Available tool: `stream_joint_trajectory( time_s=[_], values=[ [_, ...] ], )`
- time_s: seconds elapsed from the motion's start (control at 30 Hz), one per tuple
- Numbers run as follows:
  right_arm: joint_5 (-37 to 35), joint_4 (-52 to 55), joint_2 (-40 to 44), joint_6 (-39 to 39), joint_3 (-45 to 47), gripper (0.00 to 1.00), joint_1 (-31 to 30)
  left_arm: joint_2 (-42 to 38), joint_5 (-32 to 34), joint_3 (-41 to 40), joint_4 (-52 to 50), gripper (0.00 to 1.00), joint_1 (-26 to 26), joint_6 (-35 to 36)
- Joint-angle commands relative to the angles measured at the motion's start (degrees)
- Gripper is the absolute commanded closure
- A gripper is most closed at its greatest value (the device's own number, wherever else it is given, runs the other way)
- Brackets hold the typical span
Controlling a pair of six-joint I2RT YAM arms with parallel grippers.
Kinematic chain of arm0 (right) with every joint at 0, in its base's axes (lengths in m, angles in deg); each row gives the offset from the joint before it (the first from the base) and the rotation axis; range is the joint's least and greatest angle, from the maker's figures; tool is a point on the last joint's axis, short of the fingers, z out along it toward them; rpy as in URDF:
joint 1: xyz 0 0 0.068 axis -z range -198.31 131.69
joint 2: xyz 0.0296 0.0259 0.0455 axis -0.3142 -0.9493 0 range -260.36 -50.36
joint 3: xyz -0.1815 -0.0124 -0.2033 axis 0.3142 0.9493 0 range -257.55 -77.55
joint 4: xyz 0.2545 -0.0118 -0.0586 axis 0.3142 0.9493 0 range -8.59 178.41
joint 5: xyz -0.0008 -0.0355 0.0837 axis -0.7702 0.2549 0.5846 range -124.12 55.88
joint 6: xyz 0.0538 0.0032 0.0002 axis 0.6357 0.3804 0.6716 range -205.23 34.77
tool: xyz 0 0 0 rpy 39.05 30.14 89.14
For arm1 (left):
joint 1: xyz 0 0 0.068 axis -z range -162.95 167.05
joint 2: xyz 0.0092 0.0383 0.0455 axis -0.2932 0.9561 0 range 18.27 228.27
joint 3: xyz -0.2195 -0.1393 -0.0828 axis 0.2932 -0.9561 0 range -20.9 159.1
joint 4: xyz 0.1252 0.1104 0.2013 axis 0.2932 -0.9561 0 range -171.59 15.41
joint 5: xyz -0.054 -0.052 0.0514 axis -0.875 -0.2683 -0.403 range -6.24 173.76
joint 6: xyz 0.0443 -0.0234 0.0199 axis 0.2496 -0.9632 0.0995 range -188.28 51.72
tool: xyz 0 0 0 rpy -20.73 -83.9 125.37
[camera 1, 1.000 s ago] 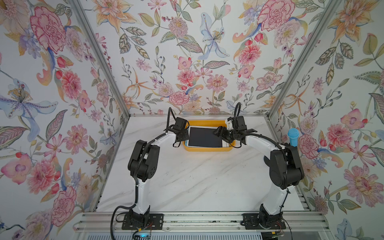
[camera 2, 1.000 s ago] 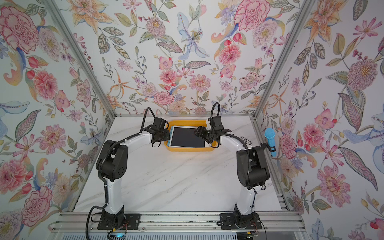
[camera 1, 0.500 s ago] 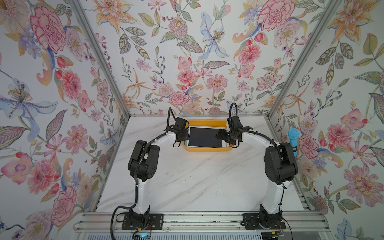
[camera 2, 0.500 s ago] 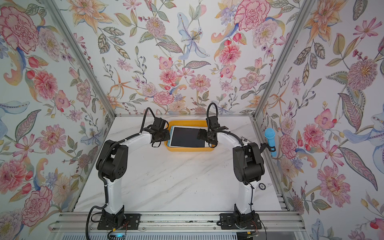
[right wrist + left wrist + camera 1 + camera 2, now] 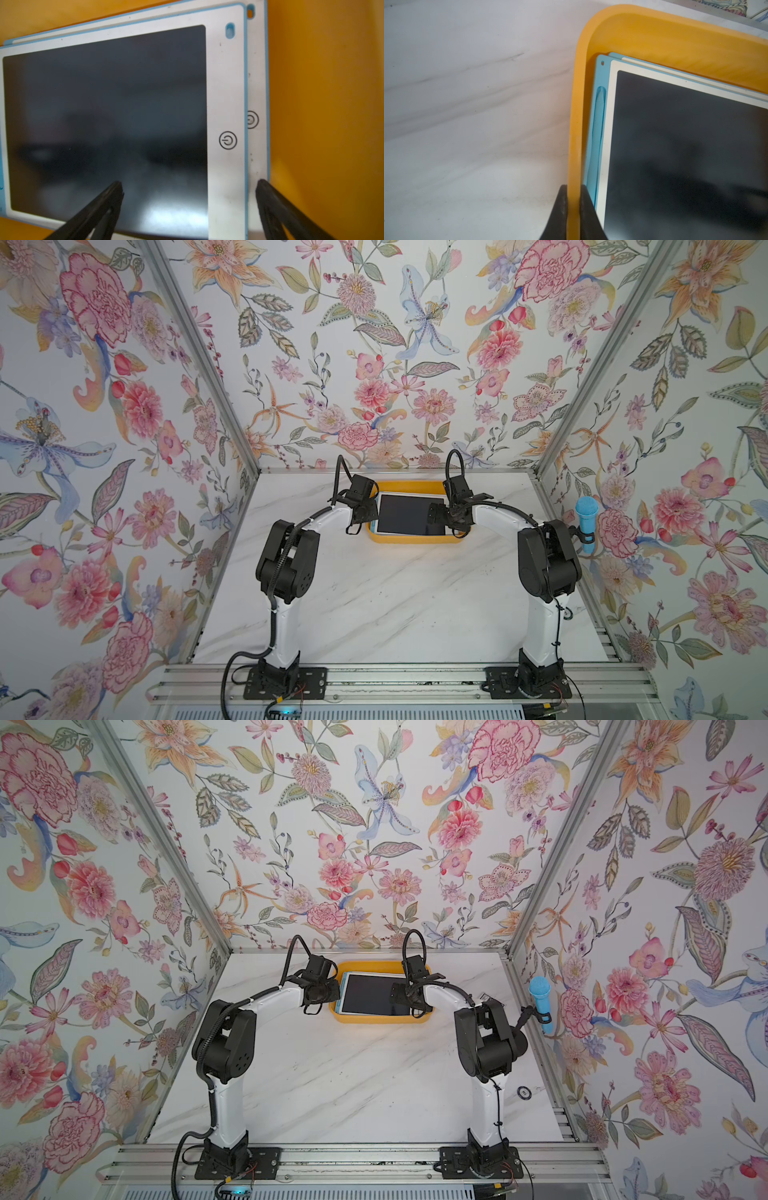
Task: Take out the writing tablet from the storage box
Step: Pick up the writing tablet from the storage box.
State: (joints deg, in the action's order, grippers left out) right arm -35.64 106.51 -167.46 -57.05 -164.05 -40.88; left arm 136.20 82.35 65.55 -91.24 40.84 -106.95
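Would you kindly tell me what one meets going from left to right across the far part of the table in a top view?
The left pincer, the writing tablet, the right pincer, the blue microphone.

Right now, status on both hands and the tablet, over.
Left hand shut on storage box rim. Right hand open over top writing tablet, no grip. Second tablet stacked beneath, both inside box.
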Motion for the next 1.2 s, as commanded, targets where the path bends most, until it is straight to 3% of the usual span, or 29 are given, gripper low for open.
stream_joint_trajectory(
  time_s=[0.0,0.27,0.7,1.17],
  values=[
    [-2.25,4.46,-3.18,-0.92,-1.85,0.00,-0.98,-1.13,-1.66,-1.13,0.65,1.00,0.29,-2.05],
    [6.13,4.36,-4.06,-0.25,-3.74,0.00,-1.17,-1.45,-2.24,-1.55,1.15,1.00,0.29,-2.66],
    [22.87,-7.38,7.98,4.83,2.36,0.03,0.32,-1.03,-3.30,-2.61,2.23,1.00,0.55,-3.18],
    [29.92,-11.54,12.64,8.26,5.32,0.06,2.00,-1.03,-2.72,-1.91,1.89,1.00,0.64,-3.27]
  ],
)
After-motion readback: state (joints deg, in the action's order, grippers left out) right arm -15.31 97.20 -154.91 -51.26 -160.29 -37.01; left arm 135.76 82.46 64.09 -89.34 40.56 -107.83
